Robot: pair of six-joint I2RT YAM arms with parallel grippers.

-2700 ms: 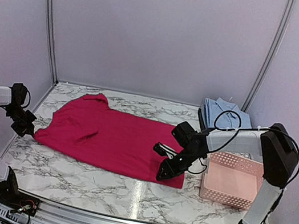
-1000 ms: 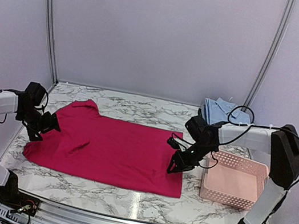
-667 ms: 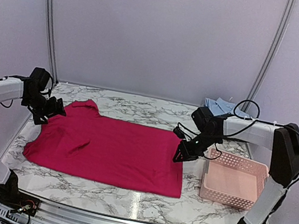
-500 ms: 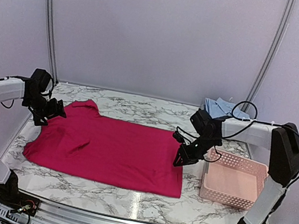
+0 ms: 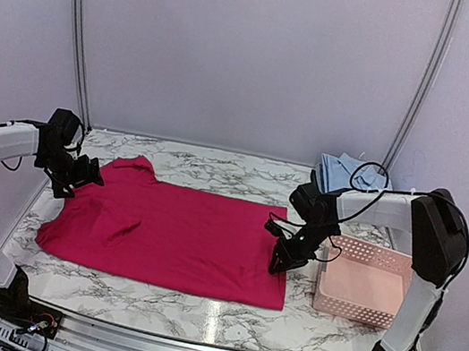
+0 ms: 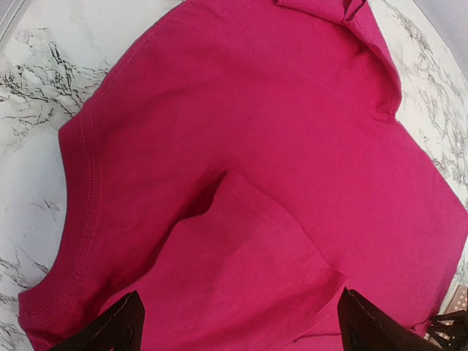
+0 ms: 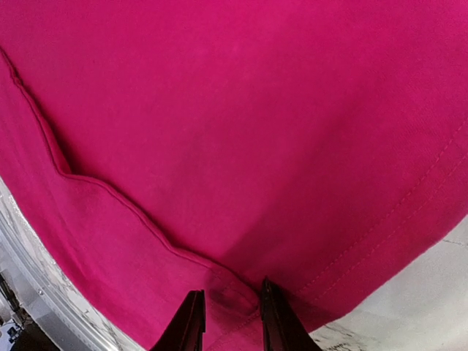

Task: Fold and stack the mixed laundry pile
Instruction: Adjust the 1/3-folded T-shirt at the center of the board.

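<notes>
The magenta garment [image 5: 171, 228] is spread flat beside the pink basket [image 5: 352, 307], with bare counter [image 5: 150, 292] around it. Its basket-side hem lies between the closing right fingers [image 7: 191, 322]; the left fingers [image 6: 110, 333] are held wide, released.

Near strip of desk [image 5: 150, 292] lies open; magenta garment [image 5: 179, 229] blankets the middle, pink basket [image 5: 356, 311] blocks the right, blue shirt [image 5: 340, 171] behind it.

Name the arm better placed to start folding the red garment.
Right, probably. The right gripper is down on the hem of the magenta garment, with cloth bunched between its nearly closed jaws. The left gripper hangs wide open above the sleeve end, holding nothing.
</notes>
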